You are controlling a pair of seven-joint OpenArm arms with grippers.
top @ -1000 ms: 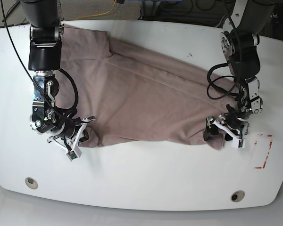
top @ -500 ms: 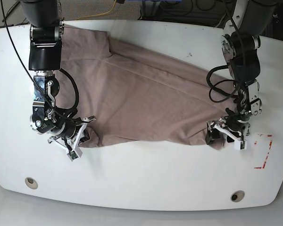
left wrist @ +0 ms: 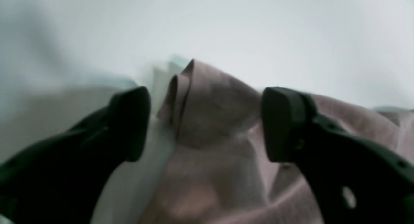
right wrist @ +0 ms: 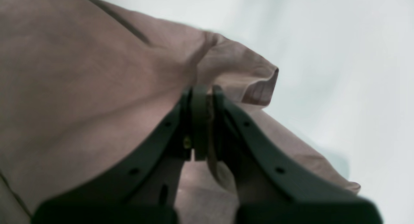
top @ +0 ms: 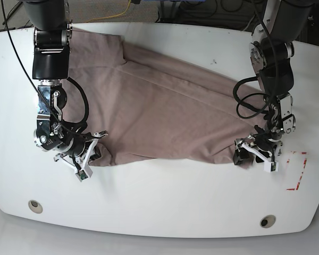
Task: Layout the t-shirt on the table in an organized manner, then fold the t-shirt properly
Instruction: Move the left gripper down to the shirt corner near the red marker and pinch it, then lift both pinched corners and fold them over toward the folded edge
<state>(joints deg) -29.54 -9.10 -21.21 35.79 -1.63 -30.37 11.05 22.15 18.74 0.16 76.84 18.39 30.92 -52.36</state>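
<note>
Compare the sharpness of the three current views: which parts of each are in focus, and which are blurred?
Base view: sharp throughout, t-shirt and table crisp under even light. Left wrist view: soft all over; the dark fingers and the cloth fold between them are blurred. Right wrist view: fabric weave near the fingers is fairly clear, the background hazy.
</note>
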